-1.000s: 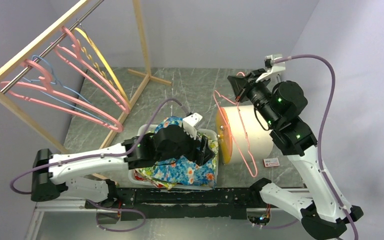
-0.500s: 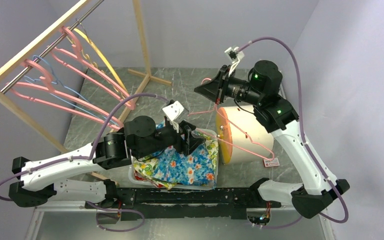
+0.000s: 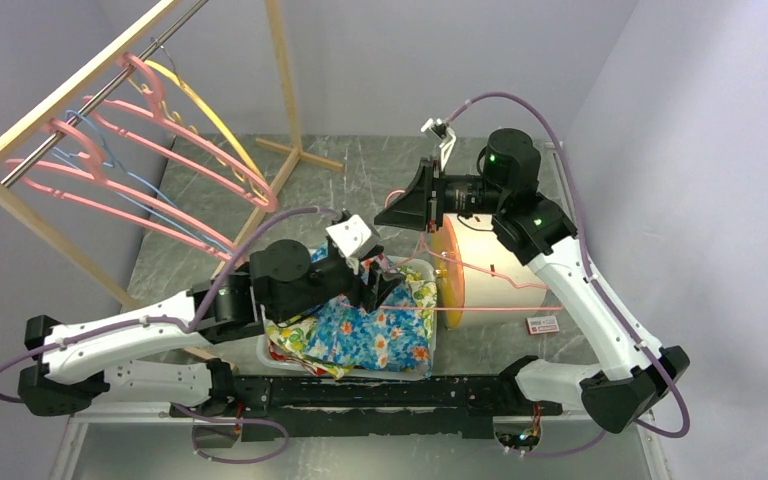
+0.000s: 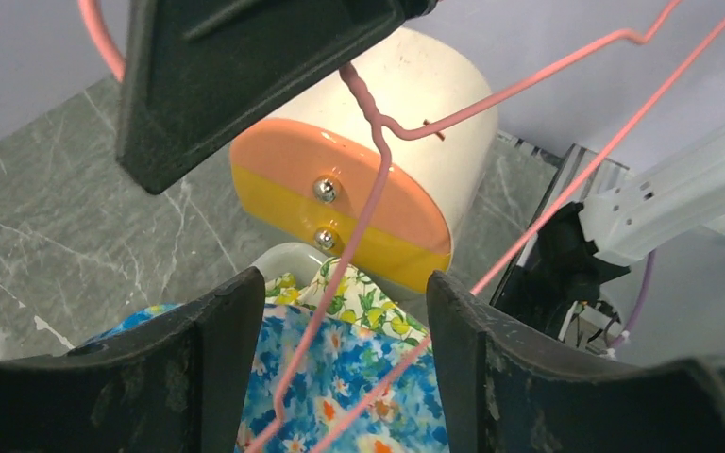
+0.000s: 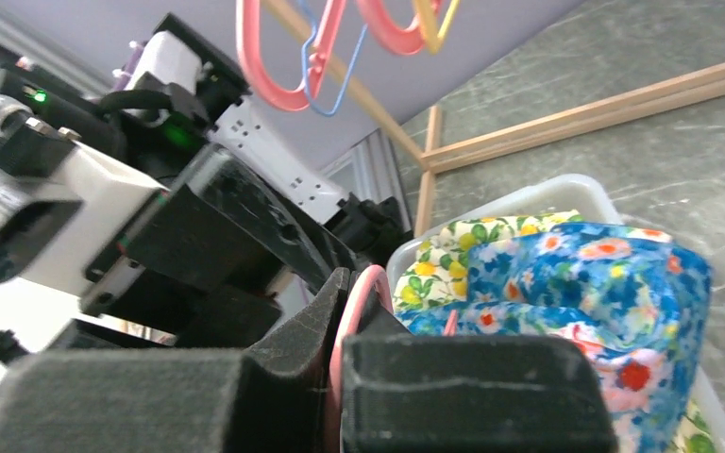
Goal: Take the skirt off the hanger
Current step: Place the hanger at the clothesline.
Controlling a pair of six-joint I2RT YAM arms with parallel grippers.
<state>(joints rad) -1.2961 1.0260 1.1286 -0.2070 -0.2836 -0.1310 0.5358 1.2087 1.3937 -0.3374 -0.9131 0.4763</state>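
While pinching the pink hanger (image 4: 375, 184) by its neck in the right jaws, holds it up over the white bin (image 4: 283, 257); hovers left jaws spread above floral skirt (image 3: 370, 335), heaped in that bin, off the hanger

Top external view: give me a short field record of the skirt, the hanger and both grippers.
skirt: floral, bunched in the white bin, apparently off the hanger
pink hanger: wire looks bare, held in the air over the bin and the drum
right gripper: shut on the pink hanger at its neck
left gripper: open above the skirt, hanger wire passing between its jaws
rack: more hangers on its rail, far left
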